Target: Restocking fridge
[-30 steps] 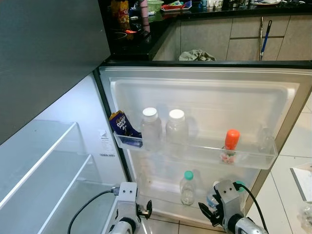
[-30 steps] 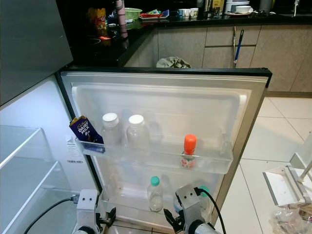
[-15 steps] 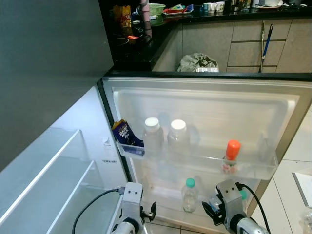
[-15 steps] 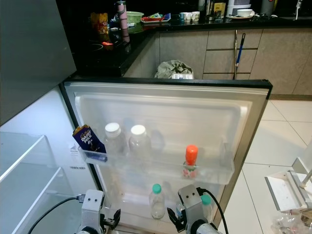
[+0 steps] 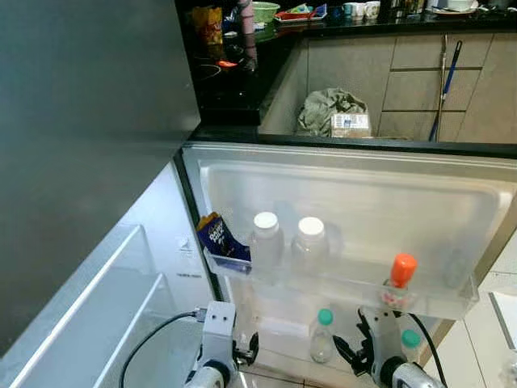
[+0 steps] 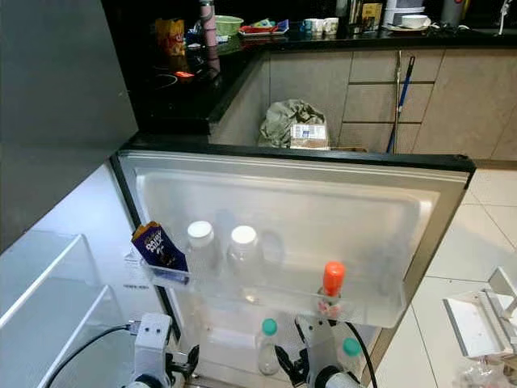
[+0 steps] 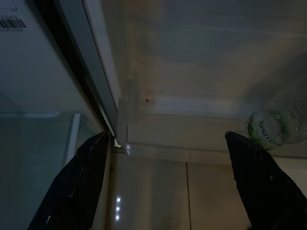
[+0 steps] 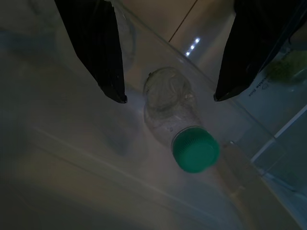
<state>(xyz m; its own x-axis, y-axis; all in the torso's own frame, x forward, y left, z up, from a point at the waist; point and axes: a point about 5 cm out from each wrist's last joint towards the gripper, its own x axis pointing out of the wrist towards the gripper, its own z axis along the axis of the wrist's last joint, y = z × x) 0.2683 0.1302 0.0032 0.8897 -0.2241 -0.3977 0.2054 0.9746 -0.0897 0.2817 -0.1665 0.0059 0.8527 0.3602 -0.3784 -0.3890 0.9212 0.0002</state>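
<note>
Fridge door [image 5: 355, 186] nearer, lower than before

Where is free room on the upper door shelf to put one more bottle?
On the upper door shelf, free room lies between the white-capped bottles and the orange-capped bottle. The left end is crowded by the chocolate pack.

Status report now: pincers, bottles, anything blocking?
Both pincers open, empty, low before the fridge door. Right pincer facing a green-capped bottle on the lower door shelf. Nothing blocking.
</note>
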